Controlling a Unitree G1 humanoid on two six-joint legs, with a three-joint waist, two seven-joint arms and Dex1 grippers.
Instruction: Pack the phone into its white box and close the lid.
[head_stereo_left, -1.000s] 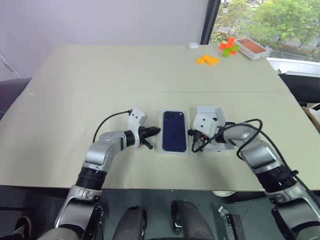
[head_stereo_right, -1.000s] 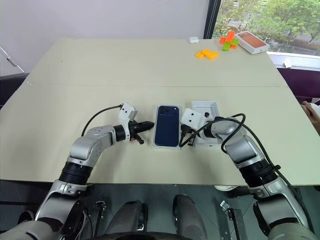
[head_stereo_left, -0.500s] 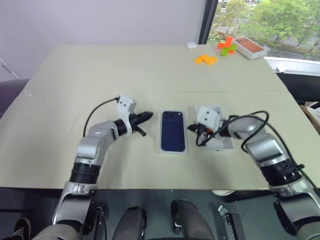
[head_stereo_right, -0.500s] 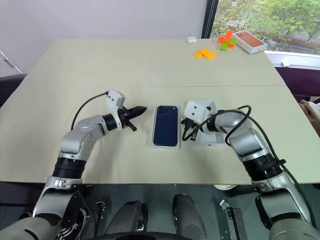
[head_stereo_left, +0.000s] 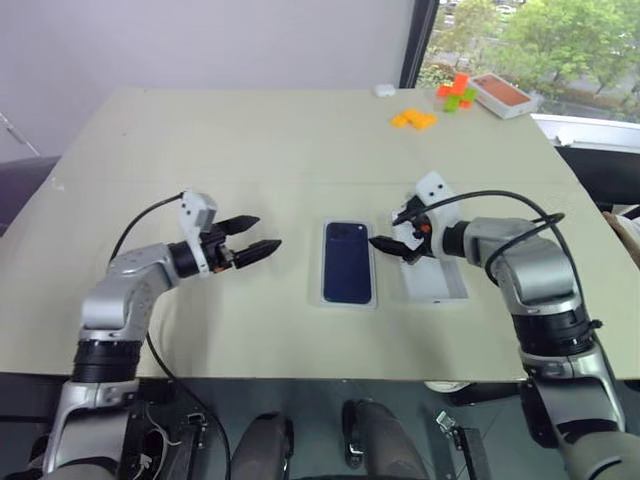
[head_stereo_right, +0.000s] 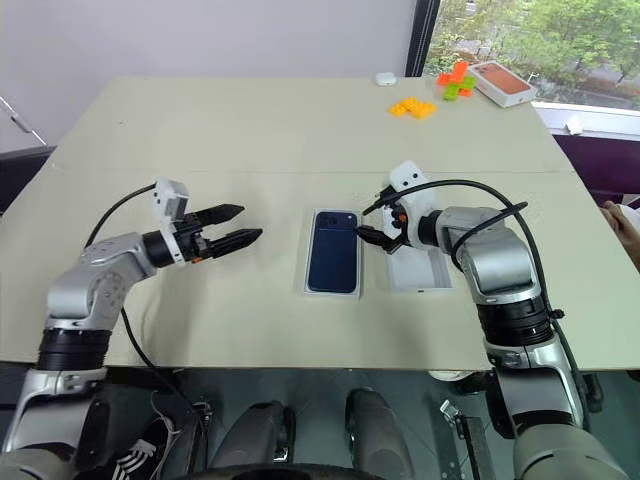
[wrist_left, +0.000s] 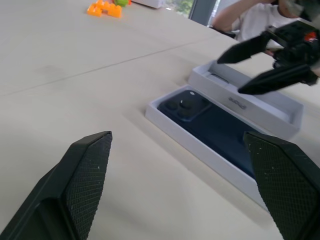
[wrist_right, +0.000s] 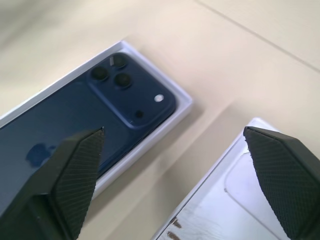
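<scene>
The phone (head_stereo_left: 347, 263) lies back-up inside the white box (head_stereo_left: 327, 296) at the middle of the surface (head_stereo_left: 300, 140). The lid (head_stereo_left: 434, 282) rests just right of it. The left pincer (head_stereo_left: 248, 240) hovers spread to the left, and the right pincer (head_stereo_left: 393, 232) hovers spread above the lid's far end.

Your left end effector (wrist_left: 175, 195) has its two black fingers spread wide above the bare table (wrist_left: 60, 75), nothing between them. Ahead you see the phone (wrist_left: 212, 127) lying back-up in the white box (wrist_left: 172, 127), with the lid (wrist_left: 272, 107) just beside it, open side up. Your right end effector (wrist_left: 250, 67) hovers spread over the lid; orange blocks (wrist_left: 104, 8) sit far off, and a person's arm (wrist_left: 245, 12) shows beyond the table.
</scene>
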